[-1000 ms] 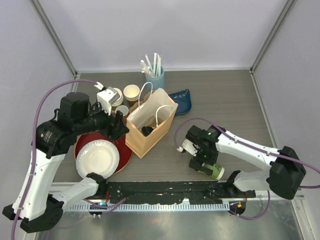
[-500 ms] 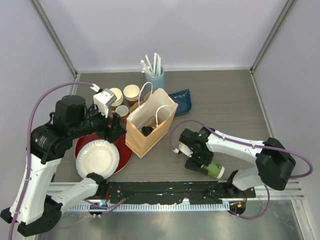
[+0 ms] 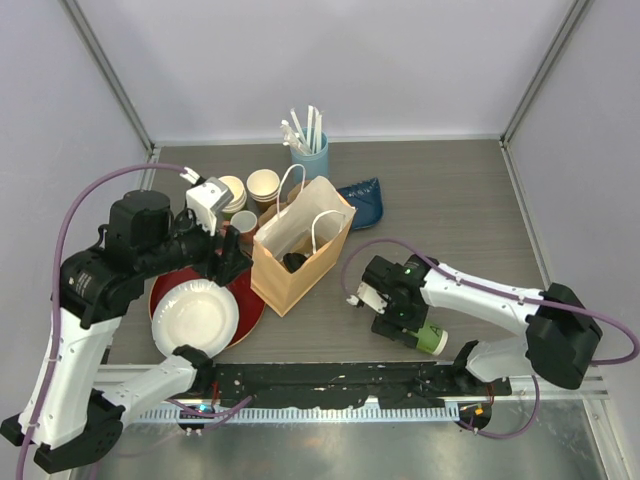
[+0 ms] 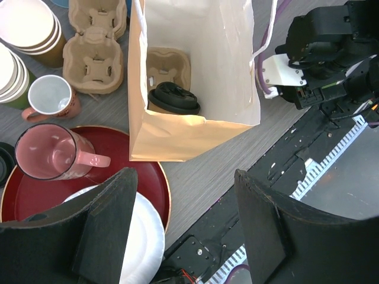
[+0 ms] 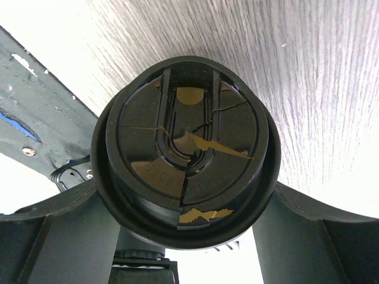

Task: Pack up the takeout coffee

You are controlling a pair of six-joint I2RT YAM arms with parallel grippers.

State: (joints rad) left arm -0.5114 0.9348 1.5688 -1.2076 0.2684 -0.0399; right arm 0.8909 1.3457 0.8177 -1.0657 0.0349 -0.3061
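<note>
black-lidded green cup (image 5: 186, 177) on its side between the right fingers (image 5: 53, 236)

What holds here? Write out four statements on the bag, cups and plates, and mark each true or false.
1. A black-lidded cup sits inside the paper bag. True.
2. The green-sided cup stands on the red plate. False: it is between the right fingers, away from that plate.
3. The left fingers hold the pink mug. False: they are apart and empty; the mug stands on the red plate.
4. A white plate lies on the red plate. True.
</note>
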